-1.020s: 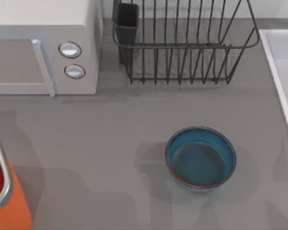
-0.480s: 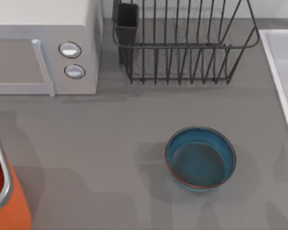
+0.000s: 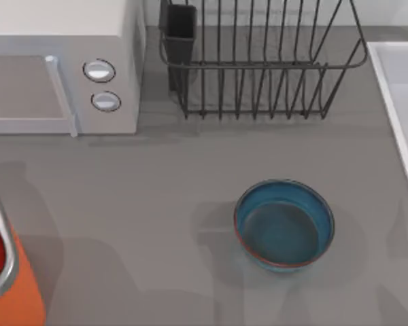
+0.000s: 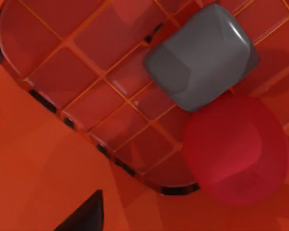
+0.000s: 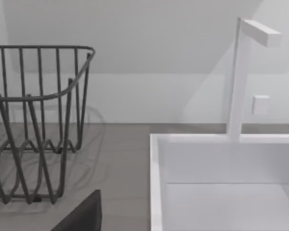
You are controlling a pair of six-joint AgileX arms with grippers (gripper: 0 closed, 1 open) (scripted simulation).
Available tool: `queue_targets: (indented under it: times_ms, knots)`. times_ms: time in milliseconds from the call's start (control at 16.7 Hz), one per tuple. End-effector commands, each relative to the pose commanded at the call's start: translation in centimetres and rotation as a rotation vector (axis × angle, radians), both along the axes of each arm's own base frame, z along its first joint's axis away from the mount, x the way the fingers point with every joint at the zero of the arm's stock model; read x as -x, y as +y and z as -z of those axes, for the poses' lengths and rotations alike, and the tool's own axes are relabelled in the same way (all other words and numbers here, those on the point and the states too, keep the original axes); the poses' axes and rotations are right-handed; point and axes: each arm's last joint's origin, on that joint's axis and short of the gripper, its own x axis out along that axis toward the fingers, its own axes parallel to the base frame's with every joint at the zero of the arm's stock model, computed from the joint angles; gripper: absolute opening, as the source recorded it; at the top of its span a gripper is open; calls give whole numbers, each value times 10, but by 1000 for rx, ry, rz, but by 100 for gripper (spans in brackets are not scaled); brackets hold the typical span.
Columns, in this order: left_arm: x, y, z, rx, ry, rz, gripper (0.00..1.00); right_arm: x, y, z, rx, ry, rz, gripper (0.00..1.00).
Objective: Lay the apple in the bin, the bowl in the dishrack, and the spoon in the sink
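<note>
In the top view, the large orange bin with the shiny silver metal rim (image 3: 7, 268) is cut off by the picture's edge, so that only one corner is seen. The pale white-grey sink with the raised light rim (image 3: 393, 88), beside the black wire dishrack (image 3: 258, 61), is likewise cut off, and the dishrack's far bars are lost past the edge. In the left wrist view, the small, smooth red apple (image 4: 236, 149) is seen whole, with a grey, rounded block (image 4: 201, 55) lying against it.
</note>
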Motion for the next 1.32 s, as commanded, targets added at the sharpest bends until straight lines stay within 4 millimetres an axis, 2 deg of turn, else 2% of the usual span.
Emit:
queue_targets:
  times_ms: [300,540,780,960,1140,1320]
  knots:
    - [22,-7,2,-144,-224,459,100,0,0,0,0,0,0,100]
    - [40,-13,8,-399,-401,916,100,0,0,0,0,0,0,100]
    - [56,-17,17,-785,-511,1358,100,0,0,0,0,0,0,100]
    - [65,-20,25,-1135,-522,1628,100,0,0,0,0,0,0,100]
    - [72,-22,33,-1499,-466,1816,100,0,0,0,0,0,0,100]
    - [77,-24,40,-1823,-368,1911,100,0,0,0,0,0,0,100]
